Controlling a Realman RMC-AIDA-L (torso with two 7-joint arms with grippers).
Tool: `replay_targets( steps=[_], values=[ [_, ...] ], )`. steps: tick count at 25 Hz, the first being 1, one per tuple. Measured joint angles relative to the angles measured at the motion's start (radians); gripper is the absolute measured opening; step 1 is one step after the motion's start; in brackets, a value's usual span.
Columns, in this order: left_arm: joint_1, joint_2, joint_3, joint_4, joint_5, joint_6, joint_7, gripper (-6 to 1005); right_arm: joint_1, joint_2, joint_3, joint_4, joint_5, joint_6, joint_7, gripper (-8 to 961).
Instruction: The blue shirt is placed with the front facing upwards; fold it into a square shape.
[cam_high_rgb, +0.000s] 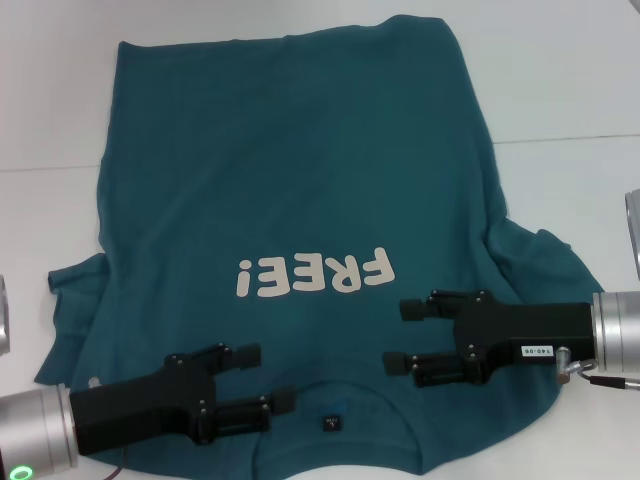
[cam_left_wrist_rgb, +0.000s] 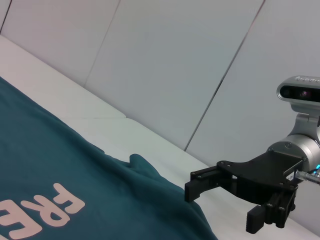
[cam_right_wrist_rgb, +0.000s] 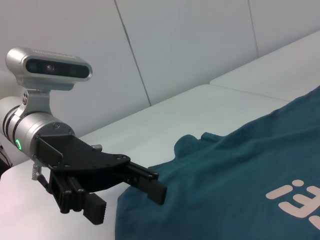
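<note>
L hand (cam_high_rgb: 265, 378) & R hand (cam_high_rgb: 402, 336) both low in front, fingers spread, pointing toward each other

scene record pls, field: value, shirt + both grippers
shirt: blue shirt spread flat on white table, front up, unfolded
print: pale "FREE!" across the chest
collar: at the near edge, small dark neck label showing
sleeves: both rumpled, out to the sides
left gripper: open, over the near-left collar area
right gripper: open, over the near-right chest beside the print
held: nothing by either gripper
</note>
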Motion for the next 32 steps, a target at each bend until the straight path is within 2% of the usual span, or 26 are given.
replay_targets(
  steps=[22, 28, 32],
  values=[
    [-0.005, 0.001, -0.017, -0.001, -0.013, -0.030, -0.009, 907, 0.002, 0.004, 0.002, 0.000, 0.004, 0.008, -0.003, 917],
    [-0.003, 0.003, -0.173, 0.010, -0.045, -0.157, -0.094, 908, 0.001, 0.008, 0.003, 0.000, 0.003, 0.009, 0.001, 916],
    [0.001, 0.025, -0.250, 0.013, -0.052, -0.194, -0.129, 908, 0.000, 0.011, 0.005, 0.000, 0.004, 0.009, 0.005, 916]
  ],
)
